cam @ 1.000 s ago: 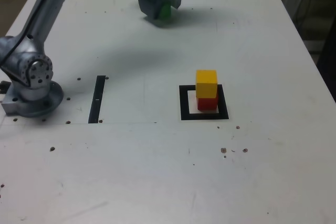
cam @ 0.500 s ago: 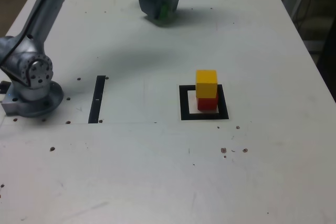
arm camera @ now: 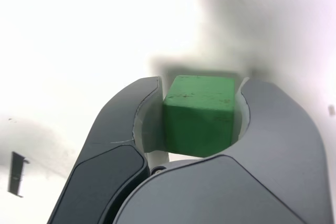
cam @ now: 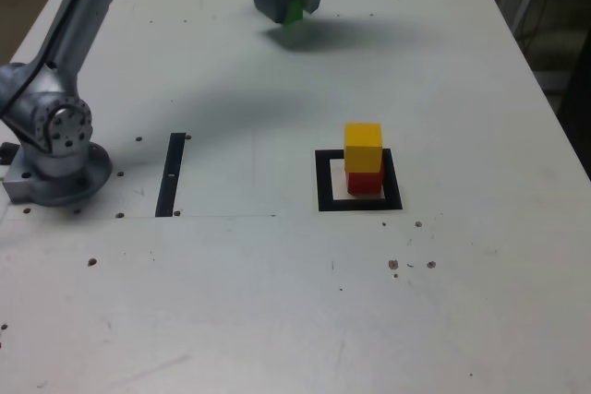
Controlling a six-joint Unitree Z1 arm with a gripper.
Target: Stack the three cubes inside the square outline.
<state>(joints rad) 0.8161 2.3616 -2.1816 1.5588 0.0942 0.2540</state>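
One green cube (arm camera: 199, 114) in clamped hand (arm camera: 191, 116)

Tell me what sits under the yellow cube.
The red cube sits directly under the yellow cube, inside the square outline. Only its front face shows; its top is covered, and the pale centre beneath is hidden.

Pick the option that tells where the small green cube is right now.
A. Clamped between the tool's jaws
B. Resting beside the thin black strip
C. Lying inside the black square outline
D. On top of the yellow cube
A: the wrist view shows the small green cube clamped between the jaws of the tool, far from the yellow cube stacked on the red cube.
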